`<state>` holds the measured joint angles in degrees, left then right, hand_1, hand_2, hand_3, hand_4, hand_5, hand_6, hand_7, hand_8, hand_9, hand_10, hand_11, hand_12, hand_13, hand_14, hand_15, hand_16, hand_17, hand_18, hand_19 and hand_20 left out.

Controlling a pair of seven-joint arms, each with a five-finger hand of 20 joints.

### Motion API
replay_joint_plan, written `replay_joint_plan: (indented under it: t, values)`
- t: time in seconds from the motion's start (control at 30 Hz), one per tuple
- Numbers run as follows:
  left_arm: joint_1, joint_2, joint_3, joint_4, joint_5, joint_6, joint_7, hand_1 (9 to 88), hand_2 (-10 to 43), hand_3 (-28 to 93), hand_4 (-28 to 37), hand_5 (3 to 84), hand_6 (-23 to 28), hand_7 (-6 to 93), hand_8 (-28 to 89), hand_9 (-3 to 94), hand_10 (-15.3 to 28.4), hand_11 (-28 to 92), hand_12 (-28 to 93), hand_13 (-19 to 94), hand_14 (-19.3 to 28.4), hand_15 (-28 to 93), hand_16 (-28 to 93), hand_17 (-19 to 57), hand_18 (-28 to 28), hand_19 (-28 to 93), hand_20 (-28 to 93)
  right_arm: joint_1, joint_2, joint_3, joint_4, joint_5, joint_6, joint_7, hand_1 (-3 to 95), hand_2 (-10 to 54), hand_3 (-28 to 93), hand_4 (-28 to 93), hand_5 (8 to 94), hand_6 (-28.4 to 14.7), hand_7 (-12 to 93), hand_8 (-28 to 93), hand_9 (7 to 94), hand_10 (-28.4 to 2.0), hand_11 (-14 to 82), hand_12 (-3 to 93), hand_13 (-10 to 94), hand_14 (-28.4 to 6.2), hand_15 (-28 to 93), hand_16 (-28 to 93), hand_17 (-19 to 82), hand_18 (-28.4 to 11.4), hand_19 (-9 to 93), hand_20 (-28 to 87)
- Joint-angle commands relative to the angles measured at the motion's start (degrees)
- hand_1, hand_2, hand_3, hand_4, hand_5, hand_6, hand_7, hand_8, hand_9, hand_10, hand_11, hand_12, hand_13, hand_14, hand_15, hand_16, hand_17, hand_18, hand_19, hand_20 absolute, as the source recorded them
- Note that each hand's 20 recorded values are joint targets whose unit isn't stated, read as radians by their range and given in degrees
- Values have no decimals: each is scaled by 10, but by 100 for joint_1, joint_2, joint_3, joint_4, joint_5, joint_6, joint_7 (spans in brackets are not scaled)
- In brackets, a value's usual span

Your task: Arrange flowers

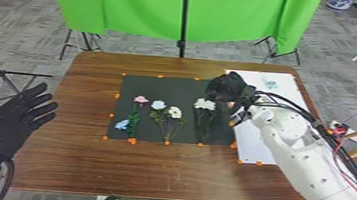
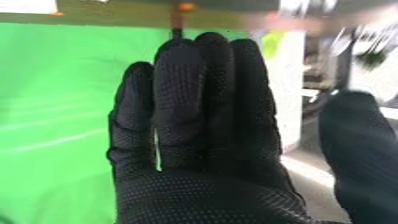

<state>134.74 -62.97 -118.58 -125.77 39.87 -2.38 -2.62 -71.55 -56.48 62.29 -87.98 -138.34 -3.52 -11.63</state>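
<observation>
In the head view my right hand is over the seam between the black mat and the white board, just above a white flower whose stem lies on the mat. In the right wrist view the right hand has straight fingers with the thumb apart, holding nothing. Left of that flower lie a cream flower, a pale blue-white flower, a pink flower and a blue flower, with green stems. My left hand stays off the table's left edge, its fingers straight. A small pale green thing is on the board.
The black mat and white board lie on the brown table, with orange markers around their edges. A green cloth hangs on stands beyond the far edge. My right arm crosses the table's right side.
</observation>
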Motion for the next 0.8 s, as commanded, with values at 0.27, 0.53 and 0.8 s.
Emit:
replay_joint_plan:
  t: [0.27, 0.53, 0.8]
  values:
    - [84, 9, -14, 28, -4, 4, 8, 252, -21, 713, -283, 278, 29, 235, -132, 212, 108, 292, 112, 155, 129, 431, -48, -109, 191, 451, 53, 747, 563, 117, 962, -427, -716, 2556, 197, -5, 893, -282, 210, -42, 232, -156, 181, -100, 168, 207, 90, -118, 252, 132, 6, -209, 478, 177]
    - [27, -30, 3, 37, 17, -22, -13, 256, -24, 714, -283, 278, 29, 237, -133, 212, 107, 291, 110, 155, 129, 432, -48, -108, 191, 451, 53, 1034, 396, 119, 1484, -779, -1322, 2350, 230, -84, 899, -283, 191, -43, 225, -145, 186, -87, 148, 215, 146, -105, 184, 152, -39, -226, 449, 87]
    - [-14, -40, 20, 54, 36, -58, -22, 254, -23, 713, -283, 276, 29, 239, -133, 210, 108, 293, 111, 154, 129, 434, -49, -110, 191, 451, 54, 1137, 194, 249, 1796, -461, -1501, 2373, 253, -94, 900, -283, 218, -42, 249, -171, 280, -103, 182, 160, 364, -67, 295, 142, 38, -230, 517, 146]
